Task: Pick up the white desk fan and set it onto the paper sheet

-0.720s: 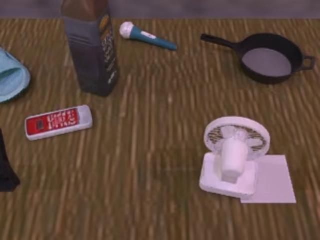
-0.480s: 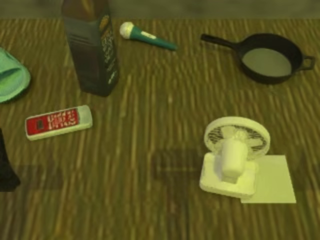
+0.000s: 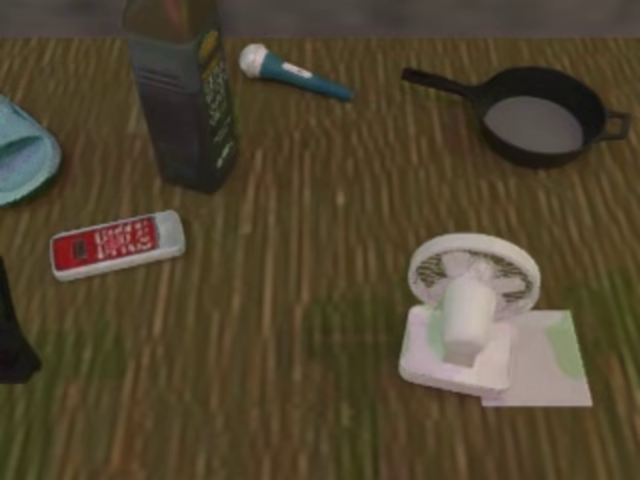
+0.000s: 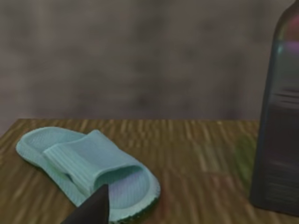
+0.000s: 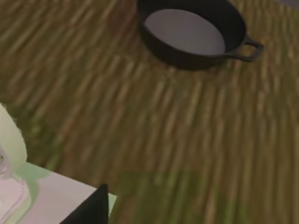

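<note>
1. Left gripper (image 3: 12, 345): a dark shape at the top view's left edge, low down; whether its fingers are spread or pressed together cannot be told.
2. A red-faced remote (image 3: 117, 244) lies left of centre, below a dark bottle (image 3: 183, 90).
3. The white desk fan (image 3: 466, 312) stands lower right, its base overlapping the paper sheet's (image 3: 548, 360) left edge.
4. Right gripper: only a dark fingertip (image 5: 91, 210) shows in the right wrist view; its state cannot be told.

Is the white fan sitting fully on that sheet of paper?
No, the white desk fan covers only the paper sheet's left edge; most of its base rests on the table.
</note>
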{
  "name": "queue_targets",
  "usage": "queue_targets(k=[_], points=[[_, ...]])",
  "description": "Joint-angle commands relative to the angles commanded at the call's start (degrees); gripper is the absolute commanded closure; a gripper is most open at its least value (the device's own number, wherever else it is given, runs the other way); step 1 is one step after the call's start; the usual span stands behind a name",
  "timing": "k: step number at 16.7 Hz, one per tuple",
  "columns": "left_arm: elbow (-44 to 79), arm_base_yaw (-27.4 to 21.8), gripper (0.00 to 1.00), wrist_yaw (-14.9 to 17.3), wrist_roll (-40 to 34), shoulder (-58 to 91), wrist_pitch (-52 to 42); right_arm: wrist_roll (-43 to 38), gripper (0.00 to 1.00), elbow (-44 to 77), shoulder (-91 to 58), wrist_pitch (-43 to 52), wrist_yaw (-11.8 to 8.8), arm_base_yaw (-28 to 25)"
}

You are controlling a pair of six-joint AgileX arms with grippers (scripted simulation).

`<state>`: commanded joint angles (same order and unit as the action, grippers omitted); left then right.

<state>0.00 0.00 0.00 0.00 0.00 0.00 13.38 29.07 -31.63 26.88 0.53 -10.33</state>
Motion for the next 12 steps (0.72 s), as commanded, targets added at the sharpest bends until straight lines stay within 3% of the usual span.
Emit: queue_targets(k=[12], points=[[0.0,0.0,0.00,0.0,0.0,0.0,0.0,22.8,0.00,64.0,-65.6,47.6,0.7,-19.2]])
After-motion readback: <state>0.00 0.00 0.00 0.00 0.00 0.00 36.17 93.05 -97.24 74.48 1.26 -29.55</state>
